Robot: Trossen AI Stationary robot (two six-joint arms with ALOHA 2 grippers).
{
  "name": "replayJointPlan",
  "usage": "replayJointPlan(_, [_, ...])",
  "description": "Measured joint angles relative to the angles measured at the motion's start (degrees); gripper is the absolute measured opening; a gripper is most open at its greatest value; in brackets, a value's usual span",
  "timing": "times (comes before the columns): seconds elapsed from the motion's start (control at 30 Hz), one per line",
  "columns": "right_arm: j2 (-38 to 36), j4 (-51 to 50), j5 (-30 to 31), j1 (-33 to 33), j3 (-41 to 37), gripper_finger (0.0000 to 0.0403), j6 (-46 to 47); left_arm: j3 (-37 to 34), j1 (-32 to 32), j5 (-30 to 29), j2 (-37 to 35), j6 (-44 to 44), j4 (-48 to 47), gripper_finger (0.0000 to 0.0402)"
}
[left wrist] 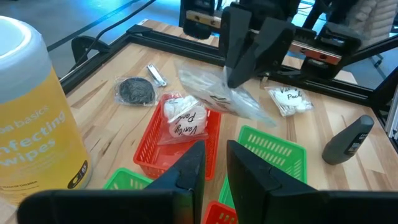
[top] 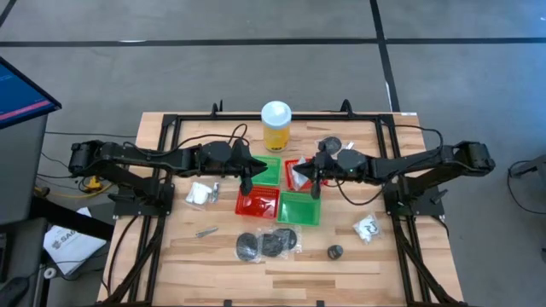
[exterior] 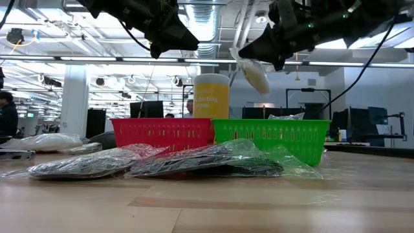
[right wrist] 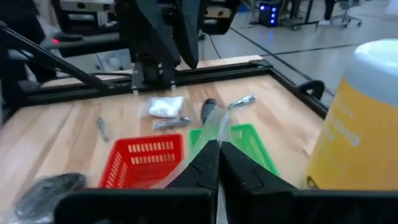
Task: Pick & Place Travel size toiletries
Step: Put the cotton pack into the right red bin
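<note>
Two matte-black jointed arms; black cables along links; angular black fingers (left wrist: 186, 171).

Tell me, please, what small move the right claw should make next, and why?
Probably lower the right claw a little and open it. It holds a packet in the air, seemingly over the red basket, where another packet already lies. The left claw waits open nearby.
</note>
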Motion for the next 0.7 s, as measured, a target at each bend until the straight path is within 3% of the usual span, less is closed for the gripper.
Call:
replayJointPlan(0.23, [2.8,8.1,-2.7,-2.3,-3.4,0.0000,2.2,0.0,0.0,0.0,0.0,0.0,0.0,0.0058])
replayJointPlan(0.7, [21.5,28.3,-13.7,-8.9,-3.2,0.0000,7.2,0.0,-0.2,0.0,0.0,0.0,0.0,0.0058])
